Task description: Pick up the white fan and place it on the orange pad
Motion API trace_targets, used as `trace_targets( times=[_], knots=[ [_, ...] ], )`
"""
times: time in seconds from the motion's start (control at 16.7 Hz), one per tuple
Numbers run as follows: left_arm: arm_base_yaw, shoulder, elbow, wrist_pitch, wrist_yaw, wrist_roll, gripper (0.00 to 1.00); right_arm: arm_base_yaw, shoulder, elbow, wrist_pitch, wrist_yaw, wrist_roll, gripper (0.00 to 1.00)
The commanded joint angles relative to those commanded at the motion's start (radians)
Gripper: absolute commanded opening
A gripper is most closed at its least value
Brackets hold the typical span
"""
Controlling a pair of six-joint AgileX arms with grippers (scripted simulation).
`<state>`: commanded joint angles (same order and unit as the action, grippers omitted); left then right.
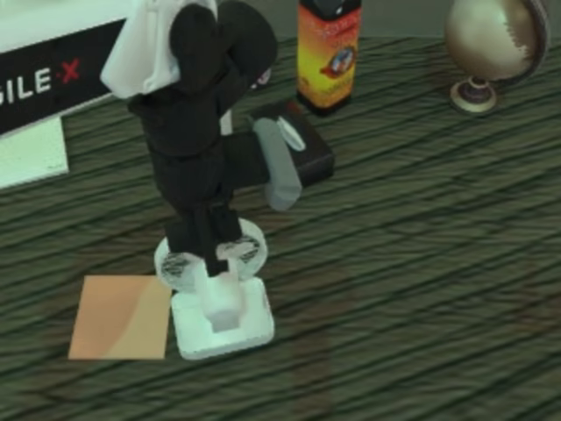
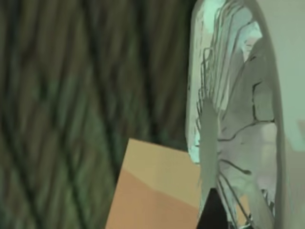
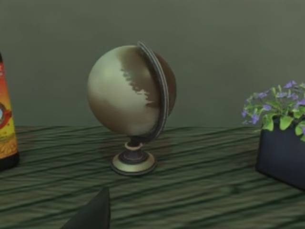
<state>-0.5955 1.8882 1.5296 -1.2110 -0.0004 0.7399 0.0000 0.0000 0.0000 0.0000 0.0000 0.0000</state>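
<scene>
Dark wood-grain counter (image 1: 421,289) carries one of each thing. One left arm reaches down over the white fan (image 1: 223,311); its left tool (image 1: 213,254) sits at the round grille, but I cannot tell whether it is clenched. The fan stands upright, its base just right of the orange pad (image 1: 118,317), edges touching or nearly so. Far right stands one globe (image 1: 491,44); one orange bottle (image 1: 329,53) stands far centre. One potted plant (image 3: 281,138) shows in the right wrist view. The right tool itself cannot be judged.
</scene>
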Motion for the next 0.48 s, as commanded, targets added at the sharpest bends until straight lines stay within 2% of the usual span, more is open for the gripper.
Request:
trace_targets(
  times=[0.48],
  knots=[
    [-0.001,-0.009,-0.001,0.000,0.001,0.000,0.00,0.000,0.000,0.000,0.000,0.000,0.000,1.00]
  ],
)
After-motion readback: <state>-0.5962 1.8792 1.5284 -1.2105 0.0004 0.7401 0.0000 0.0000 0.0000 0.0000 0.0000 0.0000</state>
